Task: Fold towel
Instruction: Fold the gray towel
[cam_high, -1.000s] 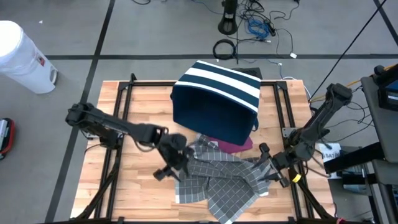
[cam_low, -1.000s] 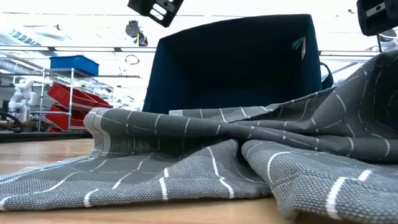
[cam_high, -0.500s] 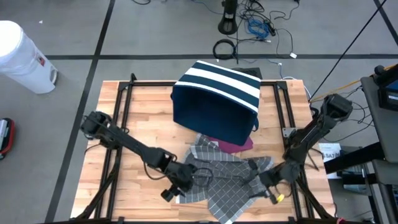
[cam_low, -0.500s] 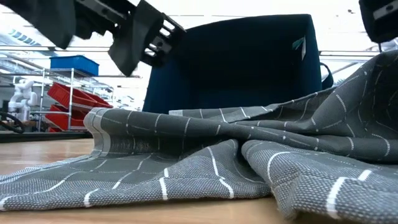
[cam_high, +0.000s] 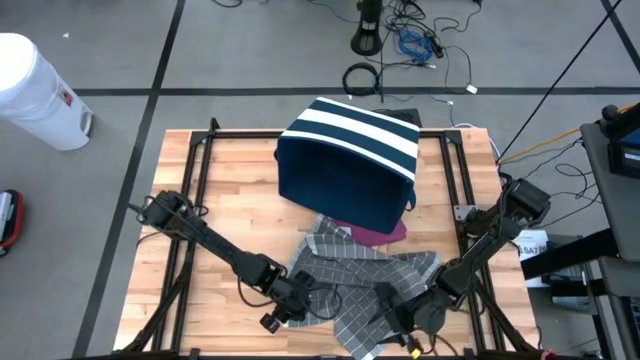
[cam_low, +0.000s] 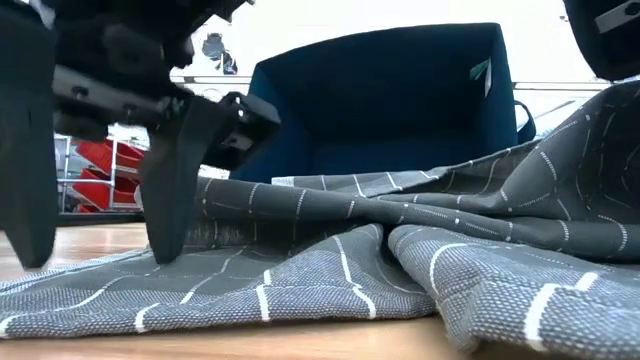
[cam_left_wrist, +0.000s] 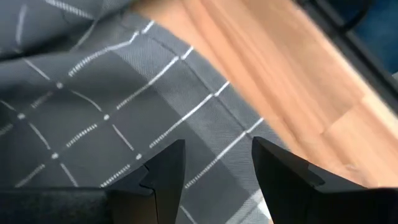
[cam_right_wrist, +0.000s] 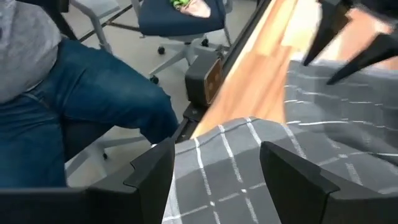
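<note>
A grey towel with a white grid (cam_high: 365, 290) lies crumpled on the near right part of the wooden table. My left gripper (cam_high: 290, 305) stands open at the towel's left edge (cam_left_wrist: 205, 118), its fingers pointing steeply down on either side of the hem. In the low view its two dark fingers (cam_low: 165, 220) reach down to the cloth. My right gripper (cam_high: 400, 318) stands open over the towel's near right part, with nothing between its fingers. My left gripper comes at the towel's left edge (cam_low: 190, 265) from above, slanting. I cannot tell whether its fingertips touch the cloth. My right gripper hangs over the near fold, and I cannot tell whether it touches the fold.
A navy basket with white stripes (cam_high: 345, 160) stands at the far middle, with a maroon cloth (cam_high: 385, 235) at its foot beside the towel. Black frame rails (cam_high: 190, 230) run along both sides of the table. A seated person (cam_right_wrist: 74, 106) and a chair are past the table's edge.
My left gripper has come down and toward the near edge, from beside the towel's far left to its near left edge. My right gripper has swung from the table's right side toward the near edge and the left, over the towel. The towel lies as before.
</note>
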